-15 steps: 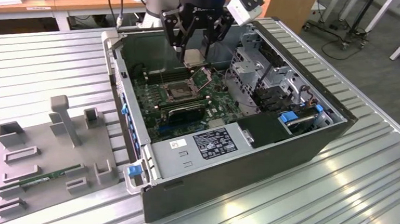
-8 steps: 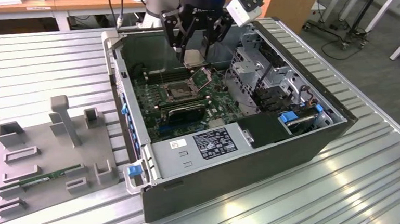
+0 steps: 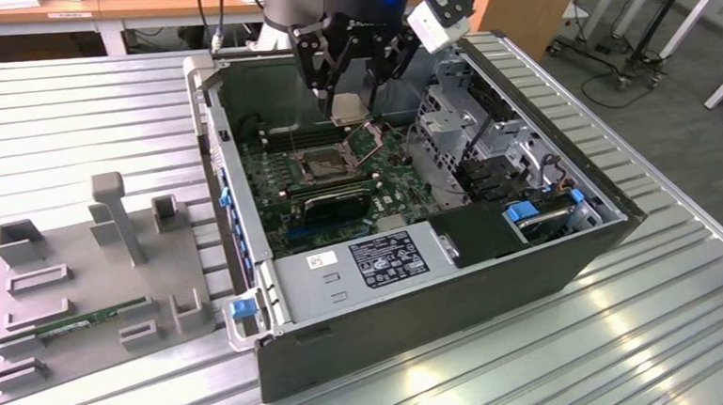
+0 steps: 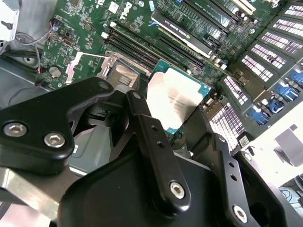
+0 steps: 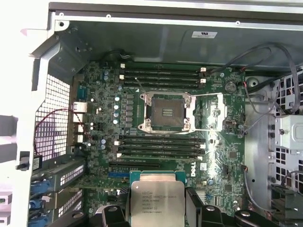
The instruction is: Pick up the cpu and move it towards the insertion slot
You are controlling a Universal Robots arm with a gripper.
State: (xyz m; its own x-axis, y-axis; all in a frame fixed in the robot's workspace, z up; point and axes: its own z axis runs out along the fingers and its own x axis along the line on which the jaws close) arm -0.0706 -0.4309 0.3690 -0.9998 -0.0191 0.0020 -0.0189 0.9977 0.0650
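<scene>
CPU (image 5: 152, 197): flat square chip, silver lid w/ pale-green rim, held lid-up, clear of board, between end effector fingers (image 5: 193, 208); also seen in second wrist view (image 4: 174, 97). Insertion slot (image 5: 165, 111): square socket, dark centre, silvery frame swung open to one side, unoccupied, between memory-slot rows; apart from CPU.

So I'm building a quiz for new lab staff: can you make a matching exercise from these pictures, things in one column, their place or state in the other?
Things
1. cpu
2. insertion slot
3. memory stick
4. power supply

Place or state
A. lying in the grey holder tray outside the case
B. open and bare on the motherboard
C. held between the fingers above the board
D. labelled metal box at the case's near end in the exterior view

Pairs: 1-C, 2-B, 3-A, 4-D
</scene>
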